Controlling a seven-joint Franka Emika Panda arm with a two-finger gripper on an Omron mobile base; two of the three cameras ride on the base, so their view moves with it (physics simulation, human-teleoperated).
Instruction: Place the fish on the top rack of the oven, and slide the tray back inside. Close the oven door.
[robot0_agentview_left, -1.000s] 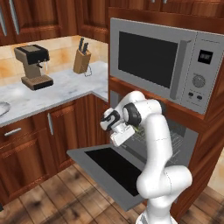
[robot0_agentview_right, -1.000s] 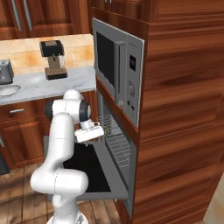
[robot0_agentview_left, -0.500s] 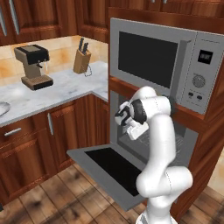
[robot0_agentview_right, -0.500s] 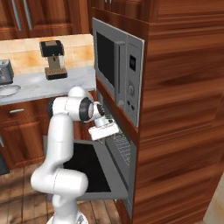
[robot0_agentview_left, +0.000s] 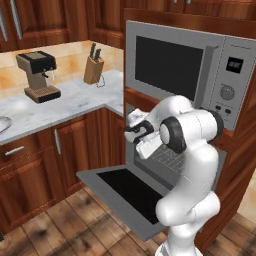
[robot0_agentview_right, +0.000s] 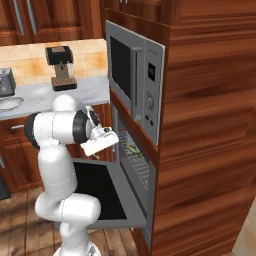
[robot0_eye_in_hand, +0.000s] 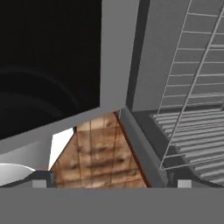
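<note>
Hanging at the mouth of the oven (robot0_agentview_left: 131, 107), my end effector (robot0_agentview_left: 134, 131) has its jaws spread wide with nothing between them, raised over the lowered oven door (robot0_agentview_left: 127, 192). From the right base view I can make out the fish (robot0_agentview_right: 131, 149), a small greenish sliver lying on the top rack (robot0_agentview_right: 136, 161) just inside the cavity, with my end effector (robot0_agentview_right: 116, 136) close beside it; the left base view hides that spot behind my own arm but shows the door's black glass panel laid flat and framed in grey steel. The hand view gives me what neither base camera does: the thin silver wires of the top rack (robot0_eye_in_hand: 192, 109) running as a grid up the right side, the smooth grey wall of the oven (robot0_eye_in_hand: 153, 52) beside it, the dark glass of the door (robot0_eye_in_hand: 48, 65) on the left, and brown plank flooring showing between them. Above the oven sits a grey microwave (robot0_agentview_left: 200, 75) with a dial and a small display whose figures are too small to read. On the pale marbled worktop (robot0_agentview_left: 65, 107) stand a brown coffee machine (robot0_agentview_left: 37, 75) and a wooden knife block (robot0_agentview_left: 93, 69).
</note>
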